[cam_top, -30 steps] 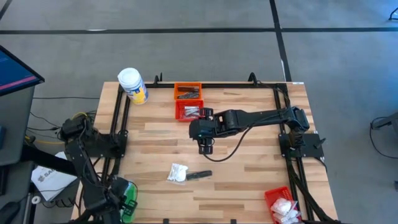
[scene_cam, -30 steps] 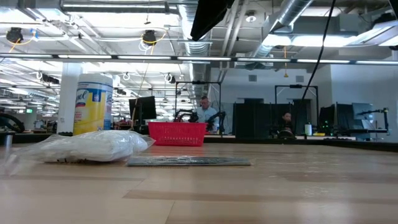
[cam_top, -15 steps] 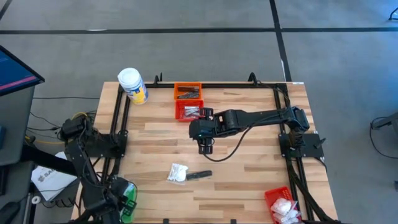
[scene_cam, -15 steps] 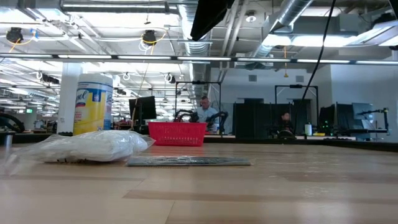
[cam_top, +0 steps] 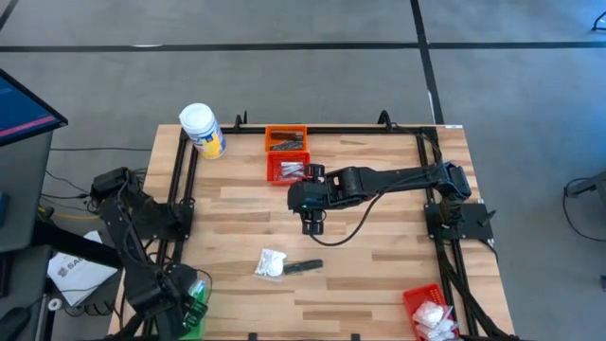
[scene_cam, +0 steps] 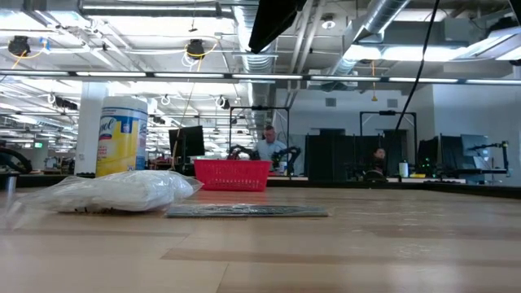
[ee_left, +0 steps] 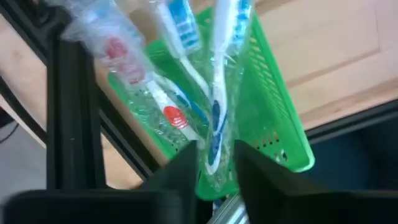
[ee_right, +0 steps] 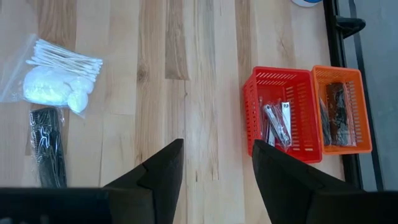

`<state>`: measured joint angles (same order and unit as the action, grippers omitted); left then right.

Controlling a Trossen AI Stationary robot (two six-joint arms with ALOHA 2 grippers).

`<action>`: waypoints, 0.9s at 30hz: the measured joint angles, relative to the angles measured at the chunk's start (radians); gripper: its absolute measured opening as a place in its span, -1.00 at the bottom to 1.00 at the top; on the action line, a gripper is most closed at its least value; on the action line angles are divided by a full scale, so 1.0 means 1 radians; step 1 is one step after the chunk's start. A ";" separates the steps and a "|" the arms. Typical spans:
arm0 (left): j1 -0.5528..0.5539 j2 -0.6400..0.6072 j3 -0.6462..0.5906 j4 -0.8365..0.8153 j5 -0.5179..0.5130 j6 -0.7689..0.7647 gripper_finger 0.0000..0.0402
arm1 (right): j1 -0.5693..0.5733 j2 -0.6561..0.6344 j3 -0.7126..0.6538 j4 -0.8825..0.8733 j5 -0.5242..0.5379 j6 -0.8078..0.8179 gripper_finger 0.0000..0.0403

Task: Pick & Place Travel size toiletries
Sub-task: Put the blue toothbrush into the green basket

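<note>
On the table (cam_top: 379,246), your right gripper (cam_top: 312,224) hangs over the middle, just near of the far red basket (cam_top: 288,170), with its jaws partly open and nothing in them. The white packet of cotton swabs (cam_top: 271,262) and the dark slim item (cam_top: 305,267) lie side by side, nearer and a little left of it, and have not been picked up. Because the two touch or nearly touch, a descent aimed at one may catch the other's wrapper, so you could drag or lift both. The packet's loose plastic may also slip out of a shallow pinch. The dark item lies flat on the wood, so the tips may scrape the boards or skate over it. At the near left corner, your left gripper (ee_left: 216,177) sits over the green basket (ee_left: 273,112) with only a narrow gap between its jaws. The wrapped toothbrushes (ee_left: 214,74) stand on end in the basket, and one handle runs through that gap. I judge it loose rather than pinched. If you raise that arm straight up, the wrapper could snag, pulling a brush out or tipping the light basket off the edge.
</note>
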<state>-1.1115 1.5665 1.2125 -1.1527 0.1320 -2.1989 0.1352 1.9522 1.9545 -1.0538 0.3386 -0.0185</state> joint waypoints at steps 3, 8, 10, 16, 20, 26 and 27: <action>0.024 0.008 -0.001 0.039 0.008 0.084 -0.89 | 0.000 0.000 0.000 0.000 0.000 -0.003 -0.08; 0.047 0.053 -0.002 0.118 0.019 0.279 -0.99 | 0.000 0.000 0.000 0.000 0.000 -0.004 -0.09; 0.039 0.076 -0.002 0.117 0.064 0.334 -1.00 | 0.000 0.000 0.000 0.000 0.000 -0.004 -0.10; -0.004 0.124 -0.002 0.152 0.180 0.335 -1.00 | 0.000 0.000 0.000 0.000 0.000 -0.007 -0.09; -0.008 0.156 -0.002 0.188 0.179 0.355 -1.00 | 0.000 0.000 0.000 0.000 0.000 -0.007 -0.08; 0.001 0.222 -0.002 0.199 0.192 0.423 -1.00 | 0.000 0.000 0.000 0.000 0.000 -0.007 -0.10; 0.001 0.232 -0.002 0.198 0.204 0.437 -1.00 | 0.000 0.000 0.000 0.000 0.000 -0.007 -0.10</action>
<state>-1.1102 1.7980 1.2102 -0.9545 0.3365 -1.7623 0.1350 1.9522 1.9541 -1.0538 0.3382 -0.0254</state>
